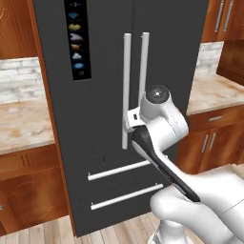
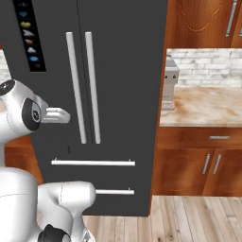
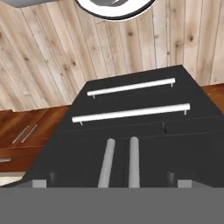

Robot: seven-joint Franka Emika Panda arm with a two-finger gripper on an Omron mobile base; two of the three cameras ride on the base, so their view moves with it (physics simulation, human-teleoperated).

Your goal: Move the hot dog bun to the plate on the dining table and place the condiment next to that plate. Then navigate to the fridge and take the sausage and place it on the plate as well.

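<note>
Fridge (image 2: pixel 118 71) stands tall and dark, doors closed, two long silver bar handles (image 2: pixel 82 87) upright side by side, lit icon column (image 2: pixel 29 35) at upper left. Two horizontal drawer bars (image 2: pixel 93 163) below. Marble tabletop (image 2: pixel 203 106) over wooden cabinets (image 2: pixel 198 165) to its right; white arm (image 2: pixel 28 113) at left edge.

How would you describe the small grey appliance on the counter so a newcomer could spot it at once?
Start at the tall dark fridge with its paired silver bar handles. Look just past its right edge in the right base view to the marble-look counter under the pale brick backsplash. The grey boxy appliance stands there against the fridge's side, the one object on that counter stretch, among brown wooden cabinets.
</note>
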